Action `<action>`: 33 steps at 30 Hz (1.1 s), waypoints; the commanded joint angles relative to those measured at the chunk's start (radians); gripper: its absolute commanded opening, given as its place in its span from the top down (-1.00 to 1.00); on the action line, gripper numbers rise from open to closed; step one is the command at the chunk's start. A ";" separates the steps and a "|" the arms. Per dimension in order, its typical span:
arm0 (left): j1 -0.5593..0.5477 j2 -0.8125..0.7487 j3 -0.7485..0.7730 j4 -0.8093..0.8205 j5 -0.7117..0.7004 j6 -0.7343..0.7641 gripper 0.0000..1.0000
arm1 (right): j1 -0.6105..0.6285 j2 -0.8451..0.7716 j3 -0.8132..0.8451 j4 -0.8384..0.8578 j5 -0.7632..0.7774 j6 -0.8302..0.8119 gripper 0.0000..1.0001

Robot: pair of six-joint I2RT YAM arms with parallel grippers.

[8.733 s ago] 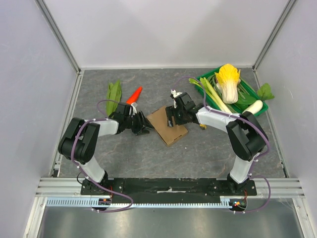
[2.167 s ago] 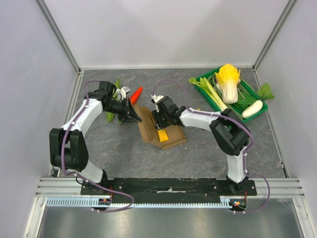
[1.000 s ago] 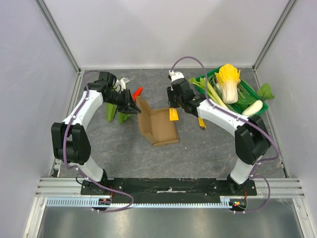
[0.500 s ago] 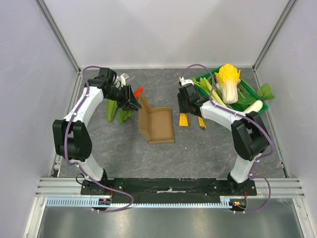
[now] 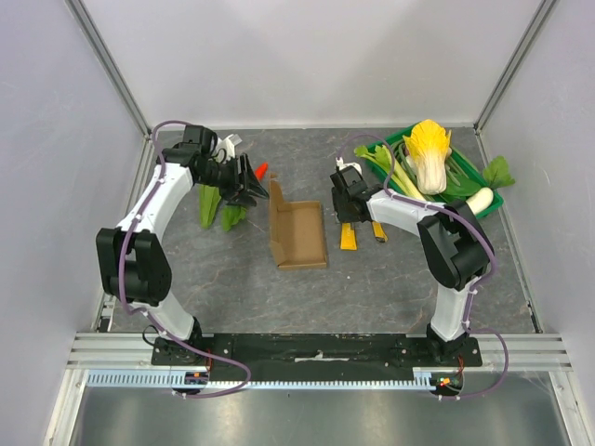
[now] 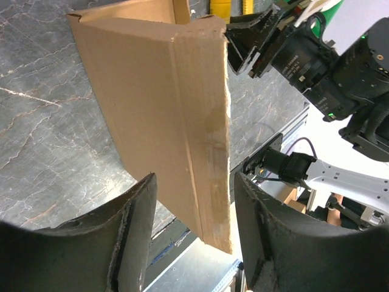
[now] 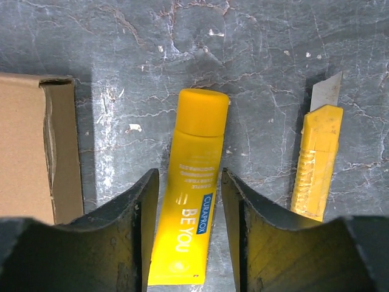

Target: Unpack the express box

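Note:
The express box (image 5: 299, 237) lies open on the grey table, its lid flap (image 5: 276, 199) standing up on the left. In the left wrist view the flap (image 6: 158, 103) stands just beyond the open jaws of my left gripper (image 6: 193, 243). My left gripper (image 5: 258, 187) is open at the flap's far end. A yellow tube (image 5: 349, 236) lies on the table right of the box. My right gripper (image 5: 346, 210) is open just above it. In the right wrist view the tube (image 7: 193, 201) lies flat between the open fingers of my right gripper (image 7: 188, 243).
A yellow utility knife (image 7: 317, 161) lies just right of the tube, also in the top view (image 5: 377, 230). A green crate (image 5: 483, 200) with cabbage and other vegetables stands at the back right. A carrot (image 5: 261, 169) and green leaves (image 5: 210, 204) lie behind the left gripper.
The right gripper lifted the yellow tube out of the box, carried it right, and let it go on the table beside the knife. The left gripper raised the lid flap; the box turned slightly.

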 commanded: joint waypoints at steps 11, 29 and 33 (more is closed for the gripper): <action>0.003 -0.170 0.025 0.082 0.048 -0.010 -0.50 | 0.002 -0.171 0.090 -0.049 0.033 -0.010 -0.96; 0.003 -0.747 0.003 -0.024 -0.458 -0.159 -0.81 | 0.002 -0.821 0.165 -0.334 0.167 -0.018 -0.96; 0.003 -0.824 0.024 -0.112 -0.484 -0.139 -0.82 | 0.002 -0.983 0.132 -0.366 0.166 -0.032 -0.96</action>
